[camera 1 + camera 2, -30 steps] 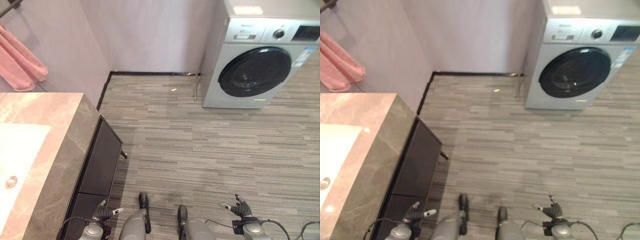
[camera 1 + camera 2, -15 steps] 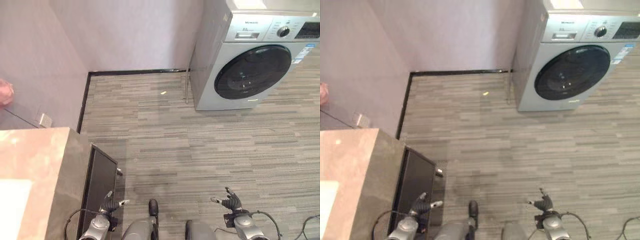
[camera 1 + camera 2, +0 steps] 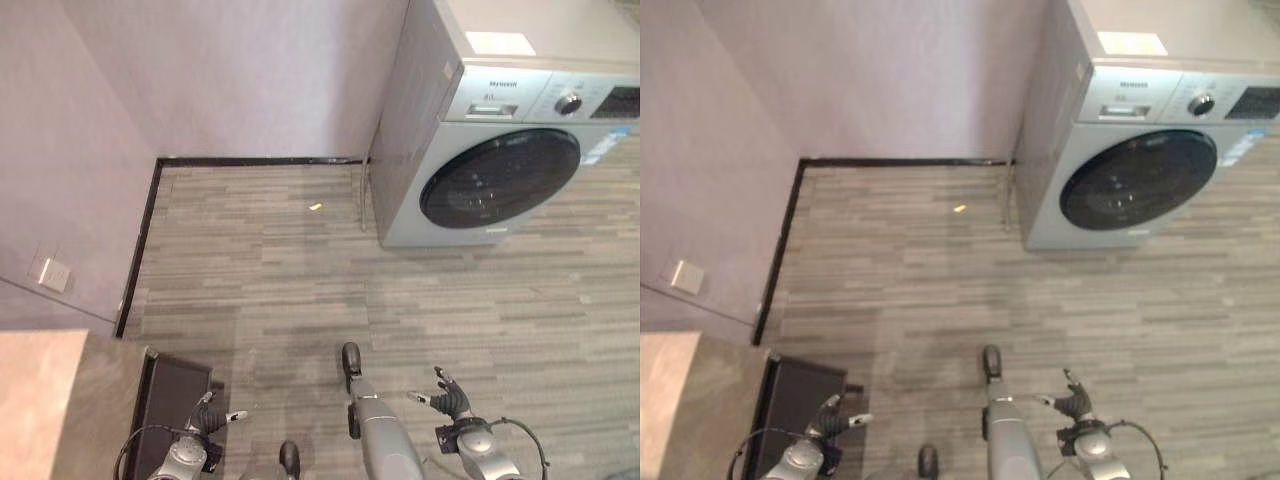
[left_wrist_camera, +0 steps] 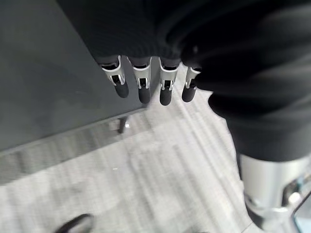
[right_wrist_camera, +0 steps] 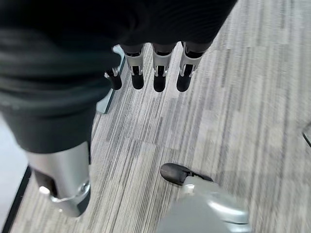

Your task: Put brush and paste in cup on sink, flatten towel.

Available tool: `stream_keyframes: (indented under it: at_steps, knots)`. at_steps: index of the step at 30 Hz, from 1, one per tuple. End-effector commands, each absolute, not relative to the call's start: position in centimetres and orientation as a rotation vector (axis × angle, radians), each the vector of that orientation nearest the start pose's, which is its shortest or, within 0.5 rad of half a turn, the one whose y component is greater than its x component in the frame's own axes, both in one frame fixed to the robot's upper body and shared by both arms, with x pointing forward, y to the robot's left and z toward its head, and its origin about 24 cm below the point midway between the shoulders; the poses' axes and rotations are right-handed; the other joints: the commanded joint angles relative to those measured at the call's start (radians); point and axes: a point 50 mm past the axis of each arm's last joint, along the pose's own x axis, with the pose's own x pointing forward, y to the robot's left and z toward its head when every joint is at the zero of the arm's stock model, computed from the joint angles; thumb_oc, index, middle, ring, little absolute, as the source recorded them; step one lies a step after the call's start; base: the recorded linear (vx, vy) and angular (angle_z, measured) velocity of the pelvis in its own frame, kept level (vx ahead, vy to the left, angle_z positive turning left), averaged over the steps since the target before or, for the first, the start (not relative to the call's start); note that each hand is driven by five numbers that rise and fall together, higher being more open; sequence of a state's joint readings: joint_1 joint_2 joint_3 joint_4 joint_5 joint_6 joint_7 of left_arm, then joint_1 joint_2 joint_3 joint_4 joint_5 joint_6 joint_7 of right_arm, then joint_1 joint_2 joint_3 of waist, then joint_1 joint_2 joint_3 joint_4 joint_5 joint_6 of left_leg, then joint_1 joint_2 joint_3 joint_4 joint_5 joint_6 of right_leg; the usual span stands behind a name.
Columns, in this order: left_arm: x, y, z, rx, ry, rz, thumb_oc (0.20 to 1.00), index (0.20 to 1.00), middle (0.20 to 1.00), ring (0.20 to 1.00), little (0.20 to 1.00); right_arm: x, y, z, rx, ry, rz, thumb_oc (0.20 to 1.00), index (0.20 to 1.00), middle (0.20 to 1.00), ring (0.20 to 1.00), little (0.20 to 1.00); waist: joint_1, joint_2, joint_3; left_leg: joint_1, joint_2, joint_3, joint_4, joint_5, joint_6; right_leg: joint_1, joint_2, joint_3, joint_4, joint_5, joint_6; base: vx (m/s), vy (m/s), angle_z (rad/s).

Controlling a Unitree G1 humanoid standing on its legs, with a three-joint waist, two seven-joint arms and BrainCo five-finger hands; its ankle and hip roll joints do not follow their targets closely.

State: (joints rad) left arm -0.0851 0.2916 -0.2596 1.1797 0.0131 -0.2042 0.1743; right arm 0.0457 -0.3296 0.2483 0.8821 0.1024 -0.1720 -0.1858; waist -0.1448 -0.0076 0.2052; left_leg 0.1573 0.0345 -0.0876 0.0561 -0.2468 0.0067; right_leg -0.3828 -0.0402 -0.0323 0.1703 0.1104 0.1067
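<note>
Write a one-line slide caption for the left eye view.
Both hands, left hand and right hand, hang open and empty over striped floor, washing machine ahead, vanity counter at left.

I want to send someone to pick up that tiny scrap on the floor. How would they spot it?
Start at the washing machine against the back wall. Look to the robot's left of its lower front corner, out on the grey striped floor short of the black skirting. The scrap is a small pale yellow fleck, the one bright spot on those planks.

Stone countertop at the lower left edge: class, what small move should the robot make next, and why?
Probably step forward past the marble-patterned stone countertop. Just its corner shows, above a dark cabinet, while a silver front-loading washing machine stands ahead. The left hand and right hand hang open, holding nothing.
</note>
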Motion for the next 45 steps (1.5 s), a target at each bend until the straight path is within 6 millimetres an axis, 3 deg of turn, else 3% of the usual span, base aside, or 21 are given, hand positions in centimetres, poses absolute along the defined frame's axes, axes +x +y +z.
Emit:
stream_keyframes:
  at_steps: [1,2,3,4,5,8,10,12,13,15,17,18,25,30,33,35,37,39,42,44,45]
  knots:
    - [16.0,25.2,-12.6,0.5,0.823,0.093,1.0,1.0,1.0,1.0,1.0,16.7,-25.1,-10.3,-0.442,0.669,-0.087,1.0,1.0,1.0,1.0,1.0,0.005,-0.02,-0.017,-0.071,-0.081,0.022,0.137,0.107,-0.034,0.098,0.013,0.036,0.007,-0.035,-0.008,0.22,-0.118,0.72]
    - [16.0,25.2,-12.6,0.5,0.823,0.094,1.0,1.0,1.0,1.0,1.0,16.7,-25.1,-10.3,-0.442,0.669,-0.087,1.0,1.0,1.0,1.0,1.0,0.005,-0.02,-0.017,-0.071,-0.081,0.022,0.137,0.107,-0.035,0.098,0.013,0.036,0.008,-0.035,-0.008,0.31,-0.233,-0.04]
    - [16.0,25.3,-12.5,0.472,0.825,0.117,1.0,1.0,1.0,1.0,1.0,16.5,-25.5,-10.2,-0.464,0.672,-0.079,1.0,1.0,1.0,1.0,1.0,0.001,-0.023,-0.019,-0.117,-0.066,0.01,0.295,0.18,-0.069,0.128,0.031,0.026,0.03,-0.072,-0.039,0.2,-0.166,-0.12]
    - [16.0,25.3,-12.5,0.472,0.825,0.117,1.0,1.0,1.0,1.0,1.0,16.5,-25.5,-10.2,-0.464,0.673,-0.079,1.0,1.0,1.0,1.0,1.0,0.001,-0.023,-0.019,-0.118,-0.066,0.009,0.297,0.179,-0.069,0.128,0.031,0.025,0.031,-0.073,-0.039,0.38,-0.365,0.14]
    - [15.9,25.6,-12.5,0.484,0.836,0.118,1.0,1.0,1.0,1.0,1.0,16.0,-26.0,-10.2,-0.465,0.678,-0.094,1.0,1.0,1.0,1.0,1.0,0.002,-0.04,-0.013,-0.189,-0.037,0.043,0.481,0.29,-0.1,0.193,0.04,0.013,0.008,-0.084,-0.067,0.18,-0.2,0.28]
    - [16.4,25.6,-12.3,0.486,0.825,0.121,1.0,1.0,1.0,1.0,1.0,15.8,-26.8,-10.1,-0.463,0.686,-0.144,1.0,1.0,1.0,1.0,1.0,0.01,-0.065,-0.005,-0.307,-0.032,0.115,0.623,0.297,-0.095,0.252,0.025,0.008,-0.023,-0.1,-0.089,0.28,-0.262,0.31]
    - [16.8,25.3,-12.2,0.486,0.811,0.109,1.0,1.0,1.0,1.0,1.0,15.8,-27.0,-10.2,-0.473,0.693,-0.158,1.0,1.0,1.0,1.0,1.0,0.024,-0.057,-0.004,-0.384,-0.013,0.197,0.487,0.266,-0.081,0.304,0.021,0.001,-0.058,-0.116,-0.08,0.25,-0.082,0.23]
    - [16.8,25.2,-12.2,0.487,0.809,0.106,1.0,1.0,1.0,1.0,1.0,15.8,-27.0,-10.2,-0.474,0.694,-0.157,1.0,1.0,1.0,1.0,1.0,0.031,-0.059,-0.007,-0.407,-0.006,0.216,0.449,0.258,-0.076,0.314,0.015,0.004,-0.065,-0.12,-0.075,0.22,0.001,0.13]
    - [16.7,25.1,-12.3,0.492,0.803,0.101,1.0,1.0,1.0,1.0,1.0,15.7,-27.0,-10.3,-0.482,0.697,-0.159,1.0,1.0,1.0,1.0,1.0,0.054,-0.039,-0.012,-0.432,0.008,0.245,0.232,0.267,-0.06,0.347,0.022,0.001,-0.085,-0.144,-0.062,0.33,0.063,0.05]
    - [16.5,24.8,-12.4,0.49,0.803,0.093,1.0,1.0,1.0,1.0,1.0,15.4,-26.8,-10.6,-0.509,0.709,-0.136,1.0,1.0,1.0,1.0,1.0,0.079,-0.008,-0.016,-0.457,0.019,0.251,0.014,0.374,-0.076,0.399,0.04,0.005,-0.112,-0.178,-0.058,0.38,0.088,-0.1]
    - [16.3,24.5,-12.6,0.5,0.812,0.073,1.0,1.0,1.0,1.0,1.0,15.4,-26.8,-10.6,-0.534,0.714,-0.118,1.0,1.0,1.0,1.0,1.0,0.101,0.004,-0.021,-0.457,0.028,0.239,-0.013,0.402,-0.082,0.439,0.037,0.005,-0.106,-0.202,-0.056,0.45,0.125,-0.14]
    - [15.4,24.4,-13.0,0.497,0.832,0.071,1.0,1.0,1.0,1.0,1.0,15.6,-26.3,-10.7,-0.532,0.717,-0.093,1.0,1.0,1.0,1.0,1.0,0.133,0.005,-0.033,-0.43,-0.003,0.168,-0.011,0.407,-0.063,0.458,0.031,0.025,-0.08,-0.227,-0.04,0.62,0.216,-0.31]
    - [13.9,25.2,-13.5,0.463,0.884,0.165,1.0,1.0,1.0,1.0,1.0,15.0,-24.7,-11.7,-0.406,0.747,-0.118,1.0,1.0,1.0,1.0,1.0,0.149,-0.014,-0.104,-0.374,-0.052,0.211,-0.046,0.37,-0.028,0.474,-0.04,0.045,-0.07,-0.209,0.014,0.26,0.192,-0.42]
    - [14.2,25.5,-13.2,0.464,0.864,0.166,1.0,1.0,1.0,1.0,1.0,15.8,-23.5,-11.7,-0.454,0.734,-0.034,1.0,1.0,1.0,1.0,1.0,0.176,-0.038,-0.123,-0.369,-0.085,0.225,-0.003,0.306,0.001,0.465,-0.088,0.028,-0.026,-0.165,0.048,0.16,0.172,0.02]
    - [14.1,25.6,-13.2,0.475,0.874,0.151,1.0,1.0,1.0,1.0,1.0,16.2,-23.2,-11.5,-0.434,0.713,-0.032,1.0,1.0,1.0,1.0,1.0,0.182,-0.045,-0.126,-0.354,-0.099,0.223,0.006,0.278,0.021,0.432,-0.102,0.014,0.097,-0.121,0.06,0.1,0.137,-0.01]
    - [13.6,25.9,-13.3,0.491,0.892,0.14,1.0,1.0,1.0,1.0,1.0,16.6,-23.1,-11.2,-0.432,0.69,-0.021,1.0,1.0,1.0,1.0,1.0,0.179,-0.043,-0.112,-0.313,-0.109,0.205,-0.005,0.265,0.045,0.382,-0.093,-0.001,0.259,-0.034,0.064,0.08,0.155,0.01]
    - [13.5,25.8,-13.4,0.505,0.902,0.122,1.0,1.0,1.0,1.0,1.0,16.6,-23.0,-11.1,-0.432,0.689,-0.021,1.0,1.0,1.0,1.0,1.0,0.172,-0.033,-0.101,-0.285,-0.106,0.185,-0.013,0.256,0.051,0.342,-0.076,-0.01,0.307,-0.041,0.056,0.1,0.091,0.14]
    - [13.6,25.8,-13.4,0.521,0.901,0.105,1.0,1.0,1.0,1.0,1.0,16.4,-23.0,-11.2,-0.428,0.691,-0.018,1.0,1.0,1.0,1.0,1.0,0.155,-0.03,-0.092,-0.253,-0.114,0.145,-0.02,0.252,0.053,0.295,-0.037,0.012,0.273,-0.091,0.036,0.13,0.032,0.42]
    - [13.6,25.6,-13.5,0.525,0.905,0.099,1.0,1.0,1.0,1.0,1.0,16.2,-23.0,-11.3,-0.424,0.694,-0.012,1.0,1.0,1.0,1.0,1.0,0.145,-0.027,-0.077,-0.22,-0.117,0.106,-0.008,0.229,0.041,0.261,-0.047,-0.035,0.141,-0.149,0.015,0.11,-0.016,0.61]
    - [14.0,25.5,-13.4,0.534,0.894,0.093,1.0,1.0,1.0,1.0,1.0,16.3,-23.0,-11.2,-0.424,0.689,-0.014,1.0,1.0,1.0,1.0,1.0,0.134,-0.033,-0.066,-0.199,-0.134,0.067,-0.005,0.22,0.038,0.216,-0.027,0.017,0.064,-0.124,0.019,0.19,-0.066,0.63]
    - [14.7,25.4,-13.2,0.539,0.877,0.088,1.0,1.0,1.0,1.0,1.0,16.5,-23.0,-11.1,-0.425,0.68,-0.013,1.0,1.0,1.0,1.0,1.0,0.124,-0.042,-0.053,-0.175,-0.152,0.024,0.002,0.205,0.03,0.181,-0.03,0.056,-0.004,-0.07,0.033,0.16,-0.062,0.9]
